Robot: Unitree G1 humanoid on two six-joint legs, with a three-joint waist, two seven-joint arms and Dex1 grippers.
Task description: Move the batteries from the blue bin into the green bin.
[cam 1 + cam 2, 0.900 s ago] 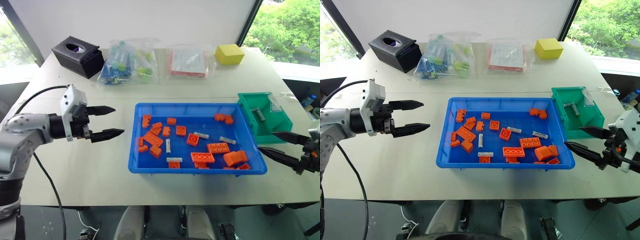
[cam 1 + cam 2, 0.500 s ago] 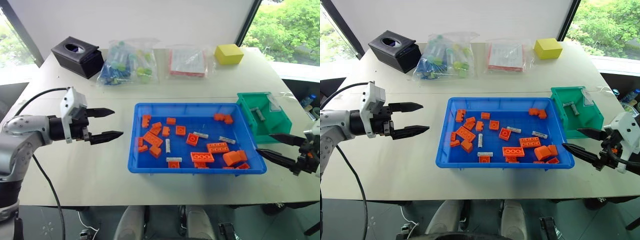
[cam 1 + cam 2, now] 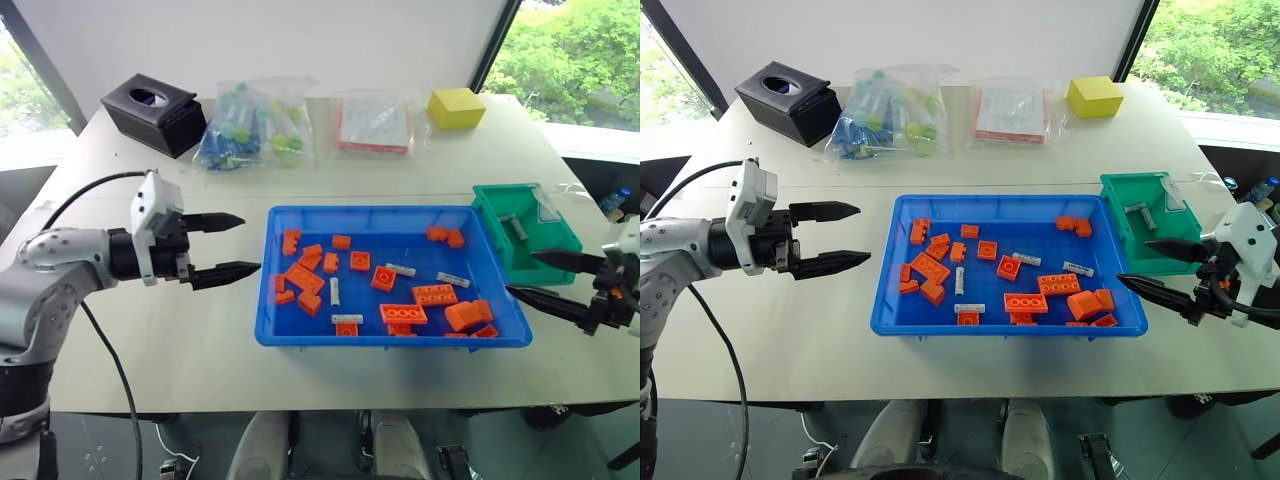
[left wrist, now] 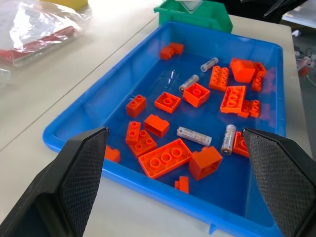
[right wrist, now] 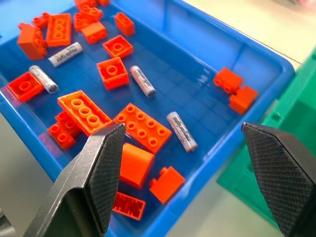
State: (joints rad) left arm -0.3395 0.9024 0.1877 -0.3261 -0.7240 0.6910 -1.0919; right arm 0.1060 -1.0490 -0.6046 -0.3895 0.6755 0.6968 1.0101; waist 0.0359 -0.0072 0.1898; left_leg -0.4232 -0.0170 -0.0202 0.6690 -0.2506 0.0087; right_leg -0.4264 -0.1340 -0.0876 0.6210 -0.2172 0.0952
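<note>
Four batteries (image 3: 402,270) lie loose among orange bricks (image 3: 435,295) in the blue bin (image 3: 300,338) on the desk; the green bin (image 3: 557,250), touching its right end, already holds one or two. Both the left gripper (image 3: 236,245) and right gripper (image 3: 542,277) hover outside the blue bin, jaws spread, holding nothing. The likely snag — bricks crowd the batteries, so a pinch could catch a brick instead.

Four batteries (image 3: 402,270) are lying in the one blue bin (image 3: 300,336), among roughly sixteen orange bricks (image 3: 435,295) (a few overlapping, so the count is approximate). One green bin (image 3: 500,250) is holding two more batteries. One yellow block (image 3: 459,107), one black box (image 3: 154,112), two plastic bags (image 3: 255,125).
</note>
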